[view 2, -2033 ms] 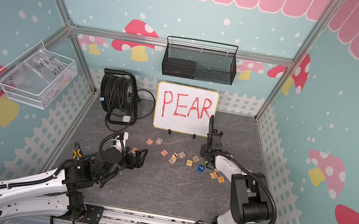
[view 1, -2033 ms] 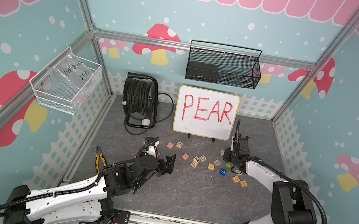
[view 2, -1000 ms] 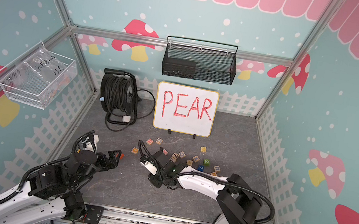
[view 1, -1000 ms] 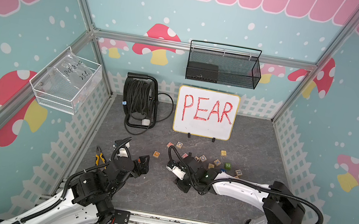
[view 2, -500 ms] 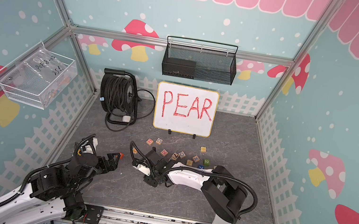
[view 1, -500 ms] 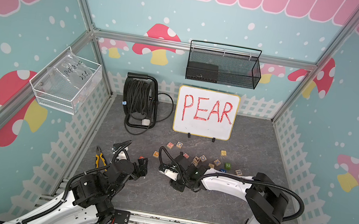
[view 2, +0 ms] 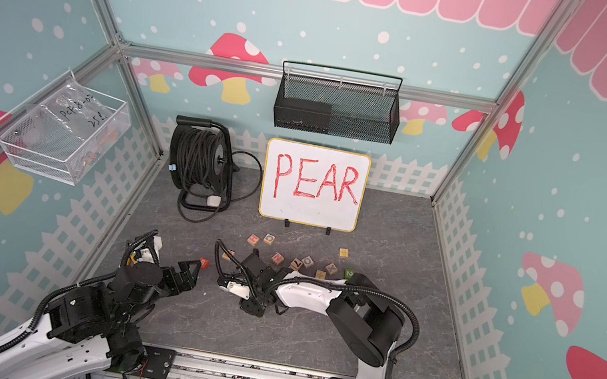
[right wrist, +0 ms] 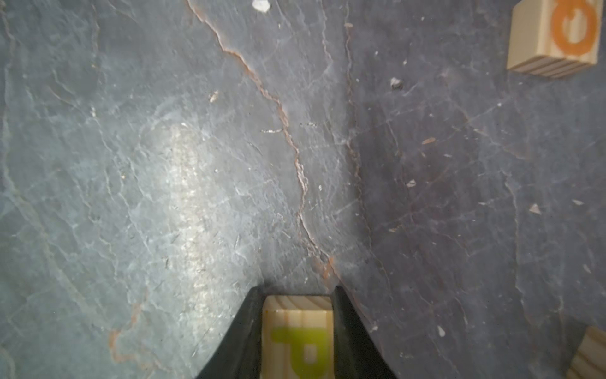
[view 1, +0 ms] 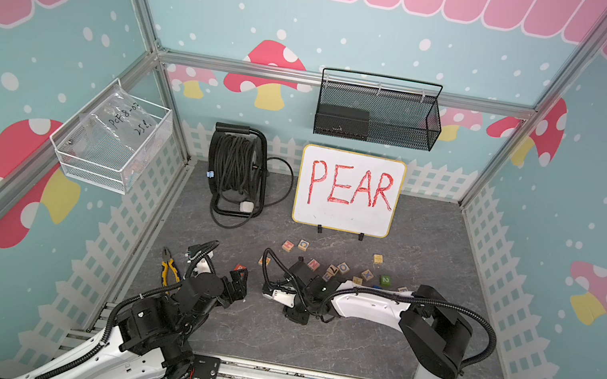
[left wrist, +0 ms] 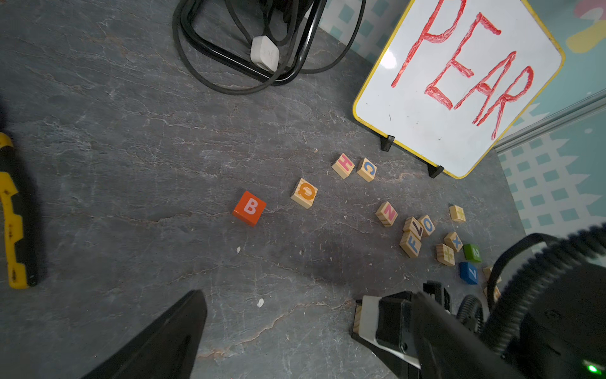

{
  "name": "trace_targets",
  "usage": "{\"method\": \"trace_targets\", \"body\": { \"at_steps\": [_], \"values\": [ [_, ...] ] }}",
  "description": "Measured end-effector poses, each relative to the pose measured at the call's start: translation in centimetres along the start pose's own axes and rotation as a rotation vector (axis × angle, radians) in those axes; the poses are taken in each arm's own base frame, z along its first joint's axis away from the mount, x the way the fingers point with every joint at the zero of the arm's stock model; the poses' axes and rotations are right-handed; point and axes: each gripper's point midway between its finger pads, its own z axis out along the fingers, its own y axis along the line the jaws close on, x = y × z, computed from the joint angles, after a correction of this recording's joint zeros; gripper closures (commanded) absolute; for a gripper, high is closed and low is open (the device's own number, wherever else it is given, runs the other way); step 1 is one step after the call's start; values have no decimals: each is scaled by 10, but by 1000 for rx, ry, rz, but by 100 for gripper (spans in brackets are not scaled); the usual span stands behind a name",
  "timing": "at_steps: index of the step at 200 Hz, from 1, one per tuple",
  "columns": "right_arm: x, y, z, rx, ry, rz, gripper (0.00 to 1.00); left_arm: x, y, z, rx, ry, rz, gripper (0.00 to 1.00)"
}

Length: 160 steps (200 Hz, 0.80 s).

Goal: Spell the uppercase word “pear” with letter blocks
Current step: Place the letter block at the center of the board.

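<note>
One letter in hand now. Pulls the left gripper (view 2: 191, 265) back, jaws wide, nothing between them. Brings the P block (right wrist: 296, 334) over, pinched tight between the jaws of the right gripper (right wrist: 296, 295), bare floor (right wrist: 196, 164) ahead. Looks ready to set down first.

right wrist view: p block (right wrist: 296, 331) cut by frame edge, letter blurred, part of it out of frame. right gripper (right wrist: 296, 297) clamped on it, only finger ends in frame. q block (right wrist: 557, 36) cropped, letter incomplete. another wooden block (right wrist: 590, 354) only a corner, face unseen.
both top views: p block hidden under right gripper; letters on scattered blocks (view 1: 343, 267) mostly too small to read.
left wrist view: pliers (left wrist: 13, 213) cut by frame edge; two blocks (left wrist: 490, 274) half behind right arm's cable (left wrist: 537, 252), faces unreadable.
</note>
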Motion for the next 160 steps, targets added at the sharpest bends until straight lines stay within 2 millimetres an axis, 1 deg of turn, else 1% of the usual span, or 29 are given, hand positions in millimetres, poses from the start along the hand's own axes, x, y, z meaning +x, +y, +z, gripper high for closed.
{"method": "trace_targets", "body": {
  "at_steps": [30, 51, 78, 96, 116, 144, 160],
  "values": [
    [-3, -1, 4, -3, 1, -4, 71, 4, -3, 0, 16, 21, 18, 0],
    [-4, -2, 4, -2, 0, -9, 70, 10, -8, 0, 47, 57, 52, 0],
    [-4, -2, 4, -2, 0, -11, 64, 22, -15, 0, 87, 121, 95, 0],
    [-4, -2, 4, -2, 0, -13, 56, 30, -19, 2, 103, 164, 126, 0],
    [-4, -2, 4, -2, 0, -15, 50, 37, -22, 4, 117, 201, 151, 0],
    [-5, -2, 3, 0, -3, -10, 44, 45, -27, 6, 135, 241, 179, 0],
    [-7, -3, 1, 4, -10, -5, 42, 48, -30, 7, 143, 258, 193, 0]
  ]
}}
